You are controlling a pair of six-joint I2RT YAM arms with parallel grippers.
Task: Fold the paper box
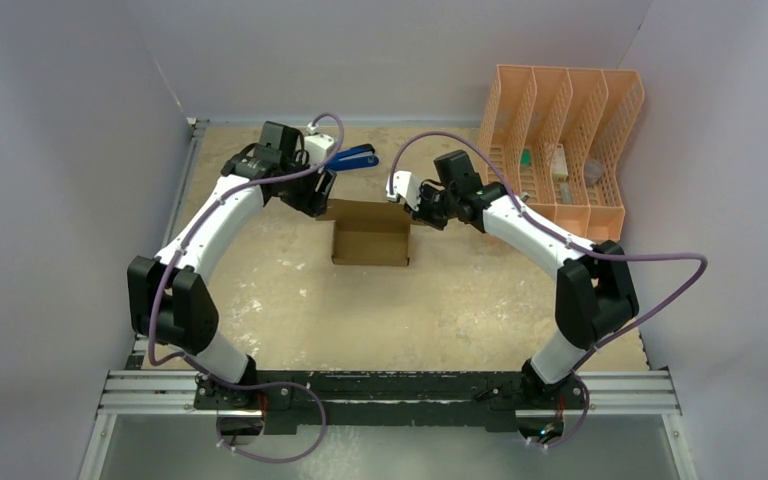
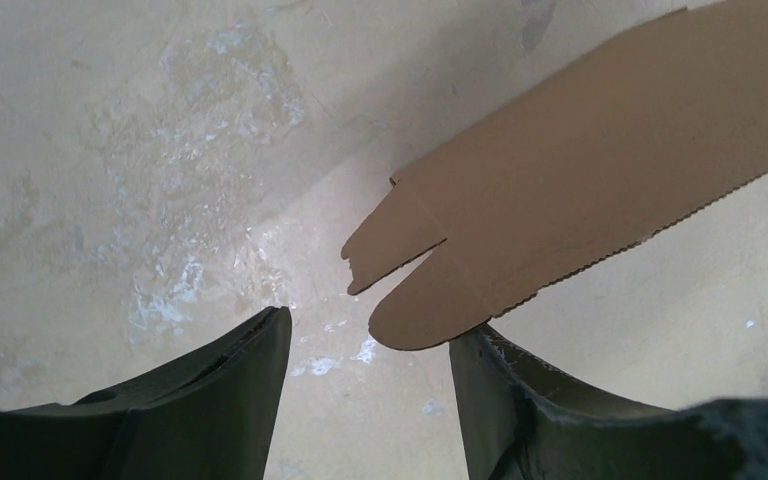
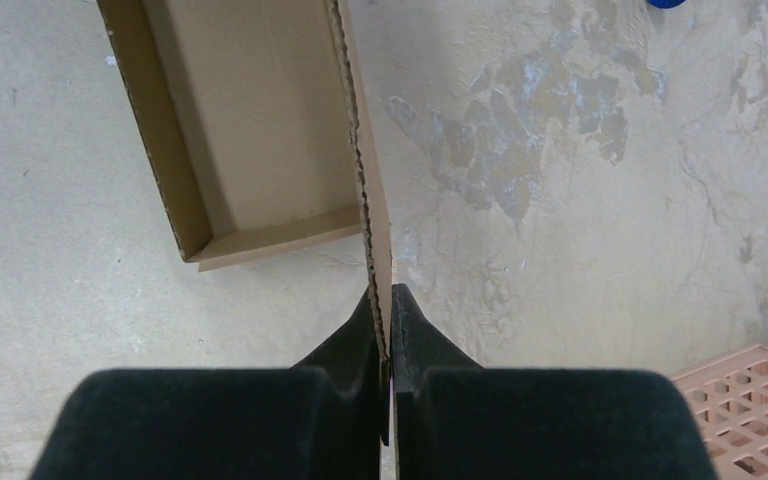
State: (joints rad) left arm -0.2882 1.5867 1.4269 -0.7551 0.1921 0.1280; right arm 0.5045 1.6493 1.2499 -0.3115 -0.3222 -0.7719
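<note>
The paper box is brown cardboard, an open shallow tray with raised walls, at the table's middle back. My right gripper is shut on the end of the box's raised lid; in the top view it sits at the box's right rear corner. My left gripper is open and empty, its fingers apart above the table. The rounded flaps of the box lie just beyond its right finger. In the top view the left gripper is at the box's left rear corner.
A peach-orange mesh file organizer with small items stands at the back right. A blue tool lies at the back behind the box. Grey walls close in the table on the left, back and right.
</note>
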